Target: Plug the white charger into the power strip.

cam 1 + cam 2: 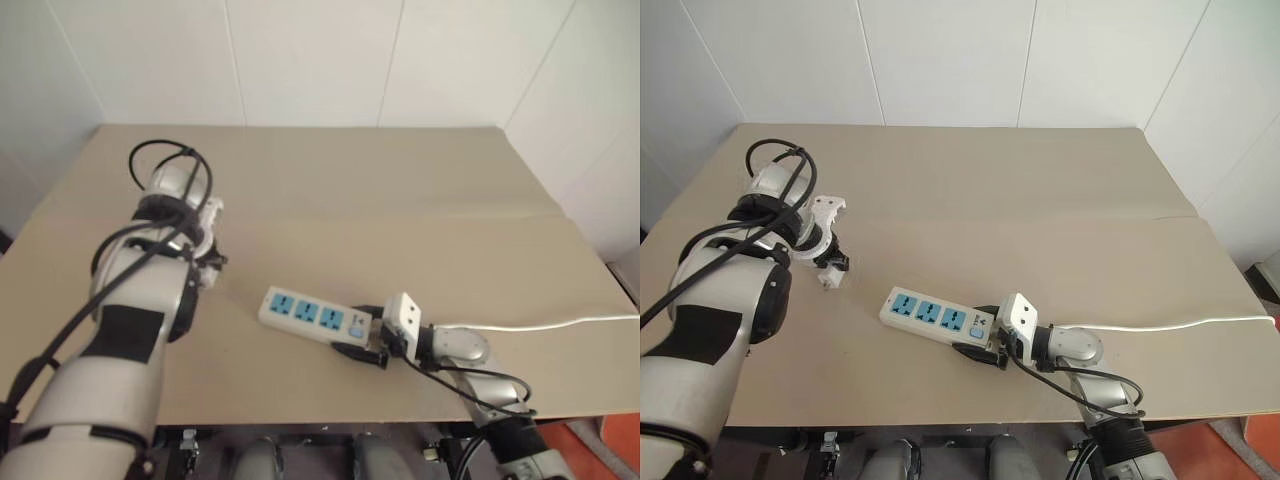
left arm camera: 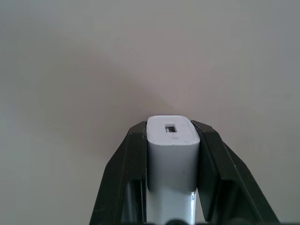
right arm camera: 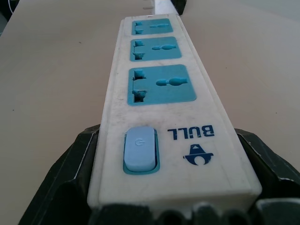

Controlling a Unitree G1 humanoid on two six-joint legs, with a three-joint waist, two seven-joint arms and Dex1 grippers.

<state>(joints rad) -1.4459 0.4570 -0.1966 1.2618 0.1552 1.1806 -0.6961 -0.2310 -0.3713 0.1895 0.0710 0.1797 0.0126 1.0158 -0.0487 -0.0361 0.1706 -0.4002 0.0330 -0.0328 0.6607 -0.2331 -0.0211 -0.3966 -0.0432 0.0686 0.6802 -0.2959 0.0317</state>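
A: Left wrist view: white charger [image 2: 171, 154] pinched between both black fingers [image 2: 129, 173] of the left gripper [image 2: 171, 140], USB end facing out. Sits low over the table [image 1: 1040, 180], far-left of the power strip [image 1: 937, 316].

B: And the strip?

A: Lying flat, near centre. Right gripper [image 3: 173, 187] brackets its switch end, jaws set wide against both sides, bracing it. Three blue sockets free. Cable [image 1: 1180, 324] trails right.

B: Step?

A: Pick-up looks done; carry comes next. I'd judge it needs lifting, swinging right, turning the prongs down over one socket, then pressing straight in while the right holds firm.
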